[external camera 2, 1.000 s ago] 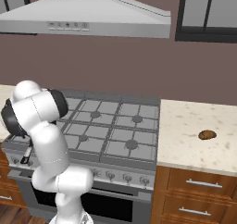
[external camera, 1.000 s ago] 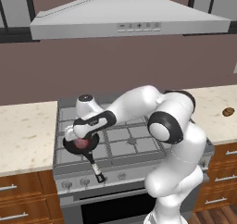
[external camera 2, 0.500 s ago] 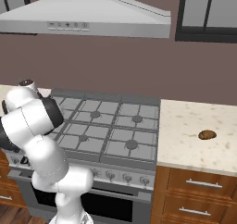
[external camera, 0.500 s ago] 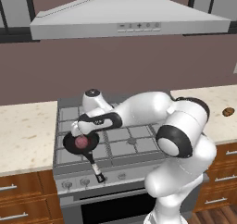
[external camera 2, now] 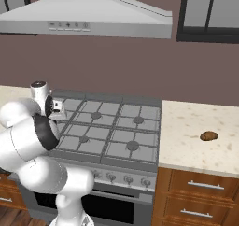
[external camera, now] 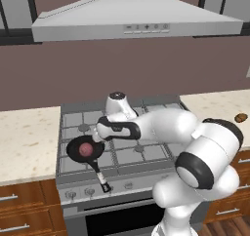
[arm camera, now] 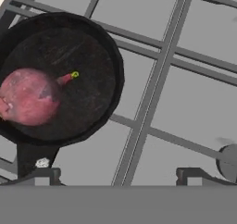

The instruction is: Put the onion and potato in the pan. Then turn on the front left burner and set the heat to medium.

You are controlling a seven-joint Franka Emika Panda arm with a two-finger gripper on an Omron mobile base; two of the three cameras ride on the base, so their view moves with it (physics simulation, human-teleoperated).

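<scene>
The onion (external camera: 86,148) sat inside the pan (external camera: 74,151) at the stove's (external camera: 146,154) front left, handle pointing toward the knobs; the gripper (external camera: 101,131) hovered just right of the pan, fingers (arm camera: 46,176) spread wide and holding nothing; far right, the potato (external camera 2: 209,136) lay alone on the counter (external camera 2: 186,141), well apart from the stove.

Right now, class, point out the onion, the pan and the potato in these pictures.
onion (arm camera: 28,96): hand view, middle of its reddish-pink body.
pan (external camera: 74,148): left base view, bare black bowl beside the onion.
potato (external camera 2: 209,136): right base view, centre of the brown lump.
</scene>
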